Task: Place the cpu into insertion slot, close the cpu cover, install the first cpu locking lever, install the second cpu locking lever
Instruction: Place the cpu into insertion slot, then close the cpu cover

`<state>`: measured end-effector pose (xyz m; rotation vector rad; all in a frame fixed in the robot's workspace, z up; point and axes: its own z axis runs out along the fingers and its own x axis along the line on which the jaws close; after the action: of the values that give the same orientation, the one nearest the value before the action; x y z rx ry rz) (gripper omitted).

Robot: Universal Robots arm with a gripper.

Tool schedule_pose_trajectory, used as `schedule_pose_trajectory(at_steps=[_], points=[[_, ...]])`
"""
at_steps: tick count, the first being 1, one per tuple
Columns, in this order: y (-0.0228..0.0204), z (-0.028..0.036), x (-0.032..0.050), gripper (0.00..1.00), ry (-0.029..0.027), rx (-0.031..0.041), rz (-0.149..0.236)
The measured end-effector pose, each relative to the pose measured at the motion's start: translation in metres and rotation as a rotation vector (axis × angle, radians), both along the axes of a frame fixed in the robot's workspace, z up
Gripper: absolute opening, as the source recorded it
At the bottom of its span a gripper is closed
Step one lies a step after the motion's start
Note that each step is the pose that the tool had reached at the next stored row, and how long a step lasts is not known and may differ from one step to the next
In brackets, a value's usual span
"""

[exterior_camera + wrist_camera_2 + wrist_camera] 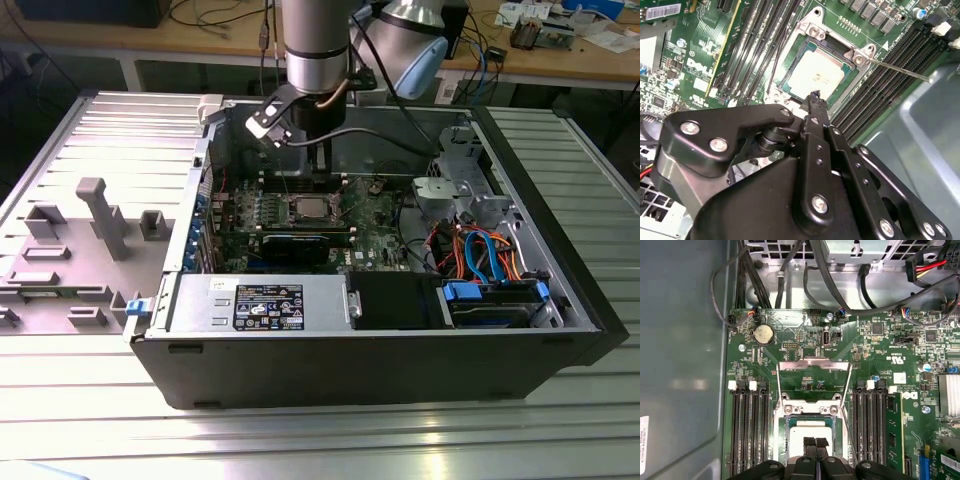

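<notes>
In the exterior view, we see the gripper low inside the open computer case, just above the cpu. In the second wrist view, 1 fingertip overlaps the socketed cpu. In the first wrist view, the 2 fingers are pressed together and hold nothing, while the cpu cover stands swung open.

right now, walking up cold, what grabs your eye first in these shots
First comes the open computer case lying on the ribbed metal table, with the robot arm reaching down into its middle. In the first wrist view the gripper, fingers together, hangs just over the silvery cpu seated in its socket. Beyond the socket, the cpu cover is flipped open.
</notes>
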<state>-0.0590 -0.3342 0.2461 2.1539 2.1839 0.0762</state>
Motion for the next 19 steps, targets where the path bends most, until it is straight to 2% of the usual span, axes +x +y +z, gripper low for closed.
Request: schedule_pose_trajectory(at_steps=[6, 9, 13, 19], points=[[0.0, 0.0075, 0.0, 0.11, -0.0001, 0.0, 0.0], [-0.0001, 0.0165, 0.0, 0.11, -0.0001, 0.0, 0.0], [-0.0001, 0.0199, 0.0, 0.11, 0.0, 0.0, 0.0], [-0.0001, 0.0204, 0.0, 0.11, 0.0, 0.0, 0.0]])
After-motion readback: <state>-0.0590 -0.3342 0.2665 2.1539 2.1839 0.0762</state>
